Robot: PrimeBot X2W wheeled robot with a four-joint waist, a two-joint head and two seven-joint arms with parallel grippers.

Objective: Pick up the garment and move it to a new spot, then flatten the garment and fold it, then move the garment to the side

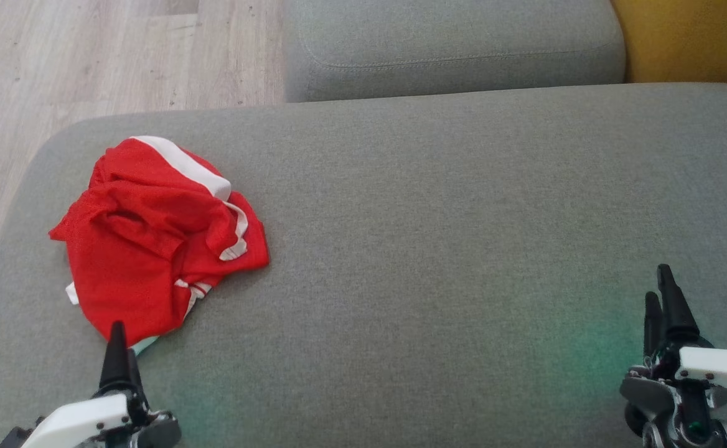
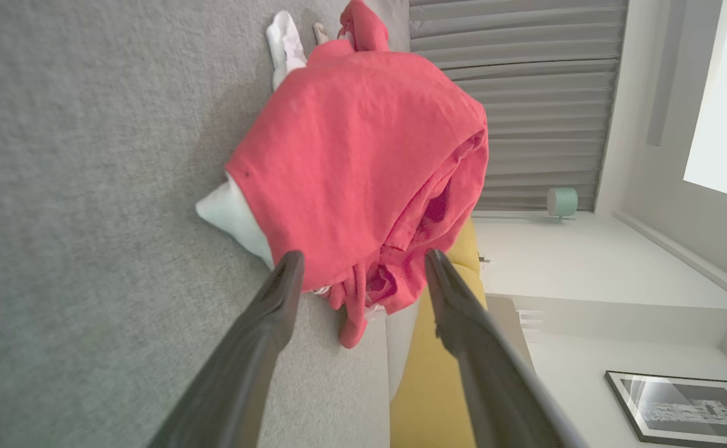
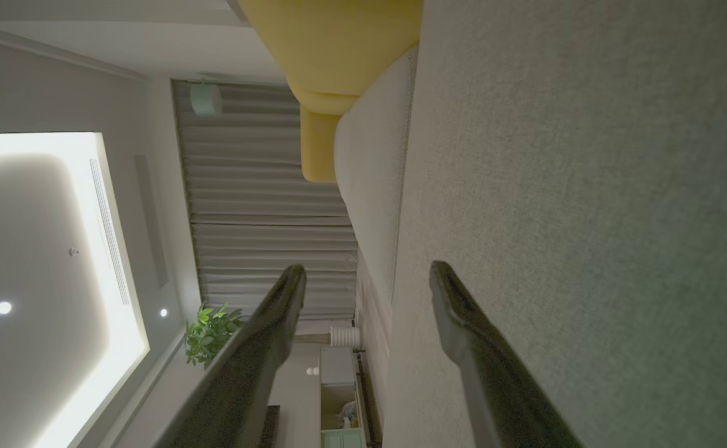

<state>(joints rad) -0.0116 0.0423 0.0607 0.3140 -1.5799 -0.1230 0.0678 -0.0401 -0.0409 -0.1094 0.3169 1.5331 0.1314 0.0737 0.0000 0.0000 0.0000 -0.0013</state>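
Garment (image 1: 152, 242) — crumpled red heap, white trim — lies near left edge of sofa seat (image 1: 438, 249). Left gripper (image 2: 363, 264) at near hem, fingers spread, nothing held; should bite thick fold, not single layer. Right gripper (image 1: 657, 281) spread too, empty, well apart toward seat's right. Back cushion (image 1: 450, 43) beyond; floor (image 1: 89, 62) past left edge — drop risk.

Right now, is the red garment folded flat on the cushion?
No, the red garment lies crumpled in a heap on the grey cushion.
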